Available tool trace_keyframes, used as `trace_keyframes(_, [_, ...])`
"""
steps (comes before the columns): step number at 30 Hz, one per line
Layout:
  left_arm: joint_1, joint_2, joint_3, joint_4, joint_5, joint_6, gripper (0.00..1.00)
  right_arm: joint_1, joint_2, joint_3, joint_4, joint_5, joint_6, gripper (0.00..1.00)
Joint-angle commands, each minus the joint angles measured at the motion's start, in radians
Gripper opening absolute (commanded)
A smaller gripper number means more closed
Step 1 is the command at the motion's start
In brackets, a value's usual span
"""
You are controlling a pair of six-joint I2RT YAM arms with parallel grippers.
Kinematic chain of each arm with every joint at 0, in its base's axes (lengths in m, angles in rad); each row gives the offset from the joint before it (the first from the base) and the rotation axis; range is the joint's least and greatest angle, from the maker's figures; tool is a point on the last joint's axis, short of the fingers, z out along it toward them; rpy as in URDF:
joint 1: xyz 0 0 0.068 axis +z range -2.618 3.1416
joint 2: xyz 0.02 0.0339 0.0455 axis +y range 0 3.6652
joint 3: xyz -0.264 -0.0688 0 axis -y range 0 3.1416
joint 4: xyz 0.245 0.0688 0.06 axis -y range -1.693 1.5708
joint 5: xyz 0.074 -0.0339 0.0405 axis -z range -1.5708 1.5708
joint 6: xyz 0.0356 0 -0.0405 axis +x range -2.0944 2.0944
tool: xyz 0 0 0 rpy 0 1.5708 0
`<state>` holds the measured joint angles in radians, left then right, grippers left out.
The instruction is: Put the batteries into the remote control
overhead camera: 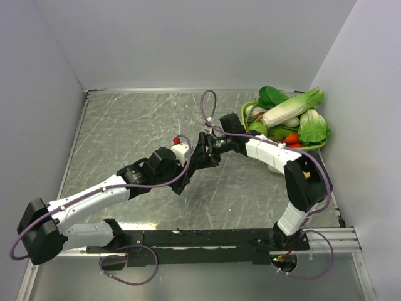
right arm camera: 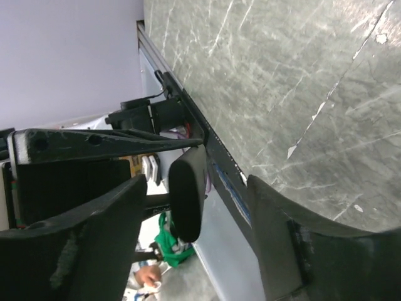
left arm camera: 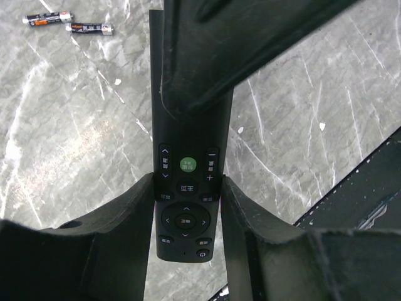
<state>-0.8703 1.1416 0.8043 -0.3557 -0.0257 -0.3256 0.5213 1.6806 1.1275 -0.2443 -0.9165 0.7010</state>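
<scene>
The remote control [left arm camera: 187,164] fills the left wrist view, buttons facing the camera and green key bright in the middle. The left claw [left arm camera: 188,194] is clamped on it, one finger pressed to each long edge just beside the ring of arrow keys. Its near end pokes out below the fingers, and its far end runs under a big dark finger [left arm camera: 207,56] of the other arm coming in from the top. Only this camera catches the batteries [left arm camera: 91,27]: two of them lie almost end to end on the grey marbled tabletop [left arm camera: 75,157] in the upper left corner, well apart from the remote. Over to the right wrist view, and here is what the left one cannot give: the remote seen end-on, a dark rounded slab standing between the fingers of the right claw [right arm camera: 195,188]. The jaws are apart, with a clear gap on both sides, so nothing is gripped on this side. The tabletop tilts away behind, and no buttons or batteries are in sight. Up to the top external view: both arms reach in and meet nose to nose at mid-tabletop. The remote is buried between the black claws and cannot be picked out, and the batteries are too small to find. This view adds a heap of vegetables [overhead camera: 293,110] in the far right corner.
</scene>
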Motion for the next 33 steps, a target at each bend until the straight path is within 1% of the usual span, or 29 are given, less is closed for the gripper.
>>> trace_keyframes(1, [-0.006,-0.036,0.038,0.027,0.036,0.045,0.18,0.005,0.027,0.064,0.014,-0.053,-0.011,0.59])
trace_keyframes(3, [-0.006,-0.04,0.041,0.026,0.04,0.054,0.18,0.008,0.031,0.064,0.022,-0.058,-0.008,0.51])
trace_keyframes(4, [-0.006,-0.045,0.041,0.024,0.04,0.056,0.18,0.006,0.031,0.064,0.023,-0.065,-0.006,0.42])
trace_keyframes(6, [-0.006,-0.048,0.041,0.023,0.033,0.06,0.19,0.008,0.027,0.066,0.027,-0.07,-0.005,0.33])
trace_keyframes(7, [-0.006,-0.052,0.039,0.018,0.029,0.06,0.19,0.008,0.024,0.068,0.027,-0.073,-0.008,0.24])
trace_keyframes(8, [-0.006,-0.054,0.039,0.014,0.029,0.059,0.2,0.008,0.021,0.071,0.023,-0.073,-0.012,0.19])
trace_keyframes(9, [-0.004,-0.055,0.041,0.008,0.029,0.053,0.23,0.006,0.01,0.077,0.017,-0.071,-0.026,0.12])
trace_keyframes(10, [-0.006,-0.06,0.042,-0.003,-0.009,0.046,0.28,0.006,0.002,0.083,0.007,-0.067,-0.037,0.0])
trace_keyframes(11, [-0.006,-0.063,0.047,-0.008,-0.044,0.031,0.37,0.008,-0.007,0.084,0.002,-0.058,-0.047,0.0])
trace_keyframes(12, [-0.006,-0.069,0.049,-0.008,-0.06,0.02,0.59,0.006,-0.028,0.09,0.0,-0.053,-0.072,0.0])
trace_keyframes(14, [0.002,-0.092,0.05,-0.006,-0.101,-0.025,0.76,0.008,-0.07,0.095,-0.013,-0.013,-0.104,0.0])
trace_keyframes(15, [0.01,-0.111,0.05,-0.006,-0.102,-0.042,0.87,0.006,-0.085,0.095,-0.015,0.01,-0.136,0.0])
trace_keyframes(17, [0.045,-0.135,0.055,0.0,-0.073,-0.094,0.94,0.006,-0.143,0.094,-0.023,0.047,-0.176,0.0])
trace_keyframes(18, [0.06,-0.164,0.055,0.004,-0.063,-0.116,0.98,0.006,-0.162,0.097,-0.033,0.097,-0.222,0.0])
trace_keyframes(20, [0.118,-0.195,0.053,0.012,-0.043,-0.194,0.99,0.008,-0.226,0.086,-0.029,0.137,-0.279,0.0])
trace_keyframes(22, [0.183,-0.249,0.044,0.035,-0.005,-0.255,0.99,0.009,-0.277,0.072,-0.015,0.209,-0.356,0.0])
trace_keyframes(23, [0.204,-0.267,0.039,0.047,0.007,-0.326,0.99,0.011,-0.332,0.042,0.028,0.228,-0.385,0.0])
trace_keyframes(24, [0.224,-0.301,0.035,0.069,0.035,-0.358,0.99,0.017,-0.363,0.022,0.051,0.251,-0.447,0.0])
trace_keyframes(25, [0.259,-0.313,0.039,0.073,0.041,-0.39,0.99,0.025,-0.395,0.002,0.08,0.315,-0.478,0.0])
trace_keyframes(26, [0.275,-0.322,0.047,0.072,0.04,-0.45,0.99,0.034,-0.46,-0.044,0.108,0.344,-0.512,0.0])
trace_keyframes(27, [0.292,-0.327,0.059,0.061,0.032,-0.478,0.99,0.052,-0.493,-0.069,0.17,0.376,-0.587,0.0])
trace_keyframes(29, [0.339,-0.318,0.113,0.025,0.041,-0.551,0.99,0.072,-0.583,-0.144,0.236,0.435,-0.664,0.0])
trace_keyframes(30, [0.353,-0.304,0.131,0.015,0.053,-0.581,0.99,0.08,-0.61,-0.165,0.307,0.444,-0.748,0.0])
trace_keyframes(31, [0.381,-0.295,0.162,0.011,0.093,-0.61,0.99,0.1,-0.633,-0.184,0.333,0.464,-0.786,0.0])
trace_keyframes(32, [0.392,-0.289,0.173,0.012,0.108,-0.678,1.0,0.111,-0.672,-0.214,0.361,0.475,-0.823,0.0])
trace_keyframes(33, [0.401,-0.272,0.182,0.015,0.124,-0.72,1.0,0.124,-0.688,-0.23,0.385,0.482,-0.903,0.0])
